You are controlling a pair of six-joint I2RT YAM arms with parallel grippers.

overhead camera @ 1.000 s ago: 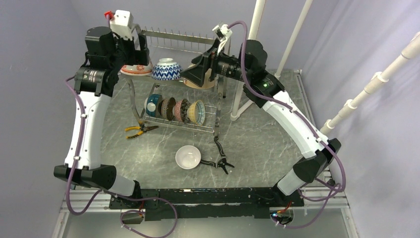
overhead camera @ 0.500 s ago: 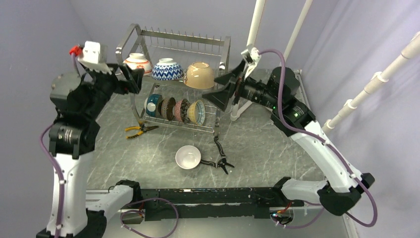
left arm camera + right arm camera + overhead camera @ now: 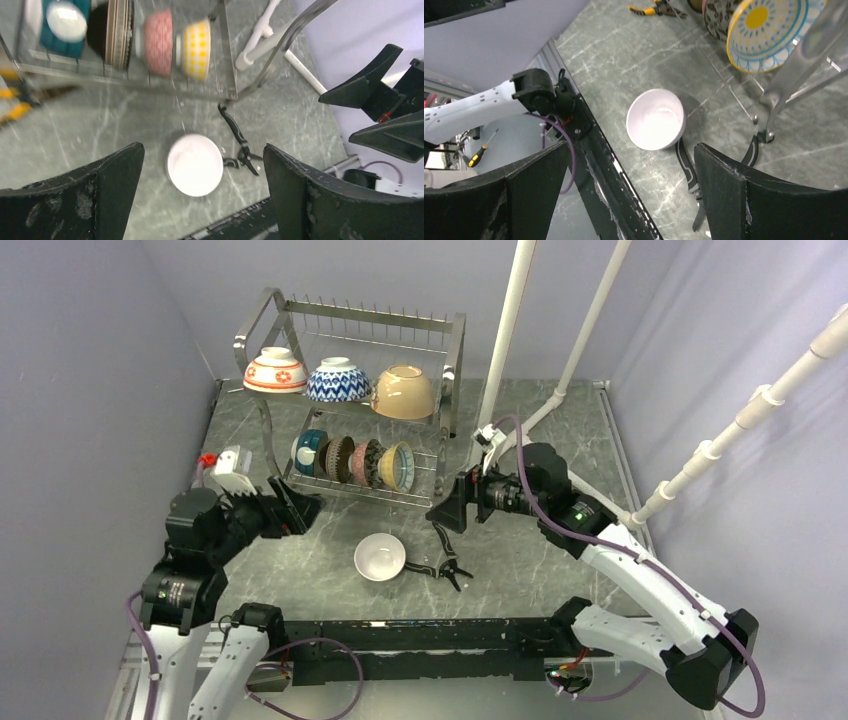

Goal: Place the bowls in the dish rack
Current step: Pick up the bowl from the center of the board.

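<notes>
Running left to right across the far half of the table (image 3: 560, 440), the dish rack (image 3: 455, 350) has its long axis square to the arms and its open front facing them. On its upper tier the red-patterned bowl (image 3: 275, 371), the blue-white zigzag bowl (image 3: 337, 380) and the tan bowl (image 3: 404, 392) stand in a row along that axis, seemingly mouth down, the tan one tilted. Below, four more bowls stand on edge in a tight row, from the teal bowl (image 3: 311, 450) to the yellow-centred bowl (image 3: 398, 467), their mouths turned toward the robot's right. The white bowl (image 3: 380, 556) sits mouth up on the table in front of the rack, with the black pliers (image 3: 447, 558) just beside it on the right.

The left gripper (image 3: 290, 510) hangs near the rack's left front leg and the right gripper (image 3: 447, 508) near its right front leg. Both have their jaws spread wide and nothing between them.

Overlap among the lower bowls leaves the middle two hard to read from above. The left wrist view is smeared, so the yellow-handled pliers (image 3: 10, 107) are only a blur at its edge. Each wrist view cuts the rack off, the right one showing just a corner of the lower tier.
</notes>
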